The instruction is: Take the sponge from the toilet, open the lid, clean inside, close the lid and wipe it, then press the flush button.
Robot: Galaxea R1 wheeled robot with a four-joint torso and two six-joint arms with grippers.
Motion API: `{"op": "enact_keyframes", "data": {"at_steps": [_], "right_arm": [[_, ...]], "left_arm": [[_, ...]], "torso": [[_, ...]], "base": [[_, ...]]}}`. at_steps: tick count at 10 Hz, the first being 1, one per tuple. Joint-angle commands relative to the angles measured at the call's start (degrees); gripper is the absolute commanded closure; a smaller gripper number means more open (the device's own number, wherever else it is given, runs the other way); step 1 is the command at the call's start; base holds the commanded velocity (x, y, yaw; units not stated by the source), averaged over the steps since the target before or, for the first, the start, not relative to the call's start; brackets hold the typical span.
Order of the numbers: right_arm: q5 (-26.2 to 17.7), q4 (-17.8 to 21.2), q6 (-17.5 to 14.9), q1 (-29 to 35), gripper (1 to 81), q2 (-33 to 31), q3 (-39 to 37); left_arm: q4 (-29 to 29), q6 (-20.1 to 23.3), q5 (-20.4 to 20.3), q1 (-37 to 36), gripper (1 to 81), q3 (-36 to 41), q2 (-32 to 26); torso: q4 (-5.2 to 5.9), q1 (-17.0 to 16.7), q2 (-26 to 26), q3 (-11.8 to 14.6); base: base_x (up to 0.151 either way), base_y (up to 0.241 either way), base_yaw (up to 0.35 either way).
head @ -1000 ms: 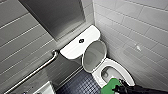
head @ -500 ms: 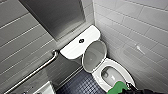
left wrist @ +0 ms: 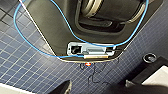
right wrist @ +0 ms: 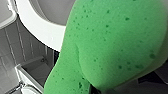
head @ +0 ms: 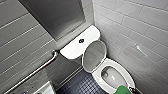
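Looking down into a narrow bathroom corner, with grey tiled walls (head: 135, 32) closing round a floor (head: 80, 85) of small dark blue tiles.

Gripping the sponge (head: 121, 90) in the right gripper (head: 131, 90), clamped on it, and holding it over the front of the toilet (head: 126, 75) at the near edge of the head view. Showing it large, bright green and speckled with darker dots in the right wrist view, with the white rim and the grey inside of the bowl lying beyond it. Touching the rim or hanging clear of it: not possible to tell.

Standing open behind the bowl, the lid (head: 94, 56), turning its greyish underside forward and leaning back against the tank. Sitting in the middle of the flat white tank top (head: 72, 48), the flush button (head: 81, 40), small and dark.

Running slantwise along the wall to the left, a metal grab bar (head: 37, 71). Hanging above the tank, a dull steel panel (head: 57, 17). Peeking in low beside the toilet, a white-rimmed box (head: 46, 89).

Hanging over the blue tiles, the left gripper (left wrist: 96, 87), spreading its two dark fingertips apart with bare floor between them and grasping nothing. Looping across the robot's dark body in the left wrist view, a thin blue cable (left wrist: 15, 22).
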Motion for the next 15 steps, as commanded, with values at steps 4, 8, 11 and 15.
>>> {"op": "enact_keyframes", "data": {"at_steps": [4,8,11,15], "right_arm": [[-19.48,-1.59,-0.09,16.61,81.1,25.44,-12.45],[-19.21,-1.67,-0.53,16.18,81.1,28.09,-15.81],[-19.03,-1.76,-0.53,15.56,81.1,27.12,-15.11],[-18.86,-1.76,-0.53,15.47,81.1,25.71,-13.7]], "left_arm": [[-1.17,-1.59,5.7,-4.61,1.0,27.62,-19.94],[-4.77,-1.86,5.97,-11.8,1.0,42.76,-31.03],[-9.09,-1.86,6.14,-19.64,1.0,53.78,-39.75],[-11.11,-2.12,6.23,-23.96,1.0,58.61,-42.83]], "torso": [[0.0,0.0,0.0,0.0],[0.0,0.0,0.0,0.0],[0.0,0.0,0.02,0.0],[0.0,-3.69,5.75,0.0]], "base": [[0.0,0.0,0.0],[0.0,0.0,0.0],[0.0,0.0,0.0],[0.0,0.0,0.0]]}}
